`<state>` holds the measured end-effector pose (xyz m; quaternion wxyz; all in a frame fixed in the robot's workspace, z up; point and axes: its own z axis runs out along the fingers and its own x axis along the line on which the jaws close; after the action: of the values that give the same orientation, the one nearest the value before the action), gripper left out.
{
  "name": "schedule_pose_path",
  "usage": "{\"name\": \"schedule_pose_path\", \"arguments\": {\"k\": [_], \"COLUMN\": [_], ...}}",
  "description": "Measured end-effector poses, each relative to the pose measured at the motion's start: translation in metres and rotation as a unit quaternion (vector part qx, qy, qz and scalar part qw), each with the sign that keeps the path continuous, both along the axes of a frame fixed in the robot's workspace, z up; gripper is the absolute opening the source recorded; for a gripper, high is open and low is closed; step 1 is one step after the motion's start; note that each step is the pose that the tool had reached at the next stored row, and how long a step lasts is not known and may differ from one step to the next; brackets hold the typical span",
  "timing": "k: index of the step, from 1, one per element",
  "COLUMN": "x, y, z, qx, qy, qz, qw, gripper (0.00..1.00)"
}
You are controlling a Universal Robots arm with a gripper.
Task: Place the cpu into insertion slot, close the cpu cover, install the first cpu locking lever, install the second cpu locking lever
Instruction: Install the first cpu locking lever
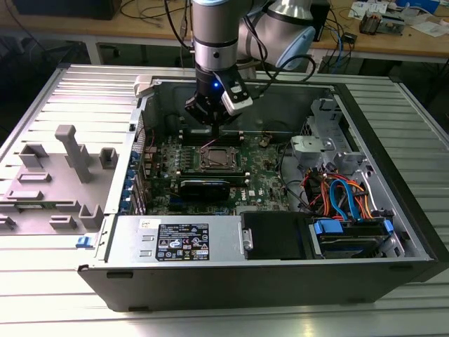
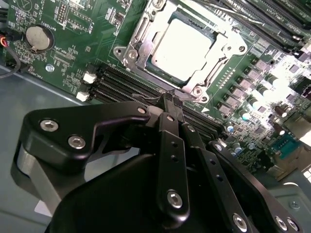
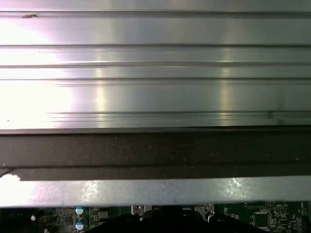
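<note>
The cpu (image 2: 182,42) lies flat in the insertion slot (image 1: 221,160) on the green motherboard (image 2: 73,53). Its silver top shows through the square cut-out of the cpu cover (image 2: 138,46), which lies down flat around it. In the exterior view my gripper (image 1: 207,125) hangs inside the open computer case, just behind the socket. In the second wrist view its black fingers (image 2: 167,126) are pressed together, and the gripper (image 2: 171,98) ends close to the socket's near edge by the RAM slots. Nothing is held. I can make out the locking levers.
The case (image 1: 393,232) lies open on a slatted aluminium table (image 3: 155,63). Long black RAM slots (image 2: 126,80) flank the socket. Orange and blue cables (image 1: 340,193) and a drive bay fill the exterior view's right. A grey fixture (image 1: 66,158) stands on the exterior view's left.
</note>
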<state>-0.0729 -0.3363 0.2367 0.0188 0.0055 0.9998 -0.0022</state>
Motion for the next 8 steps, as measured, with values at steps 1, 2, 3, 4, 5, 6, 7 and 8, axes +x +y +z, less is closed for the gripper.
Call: {"name": "schedule_pose_path", "arguments": {"k": [1, 2, 3, 4, 5, 6, 7, 8], "x": [0.0, 0.0, 0.0, 0.0, 0.0, 0.0001, 0.0001, 0.0002], "y": [0.0006, 0.0012, 0.0019, 0.0025, 0.003, 0.0031, 0.0032, 0.0034], "z": [0.0, 0.0, 0.0, -0.0001, -0.0002, -0.0004, -0.0005, -0.0006], "qx": [-0.0023, -0.003, -0.003, -0.003, -0.003, -0.0029, -0.003, -0.0031], "qy": [0.0, 0.0, 0.0, 0.0, 0.0, -0.0001, 0.0, 0.0], "qz": [0.0, 0.0, 0.0, 0.0, 0.0, 0.0, 0.0, 0.0], "qw": [1.0, 1.0, 1.0, 1.0, 1.0, 1.0, 1.0, 1.0], "gripper": [0.11, 0.11, 0.11, 0.11, 0.11, 0.11, 0.11, 0.11]}}
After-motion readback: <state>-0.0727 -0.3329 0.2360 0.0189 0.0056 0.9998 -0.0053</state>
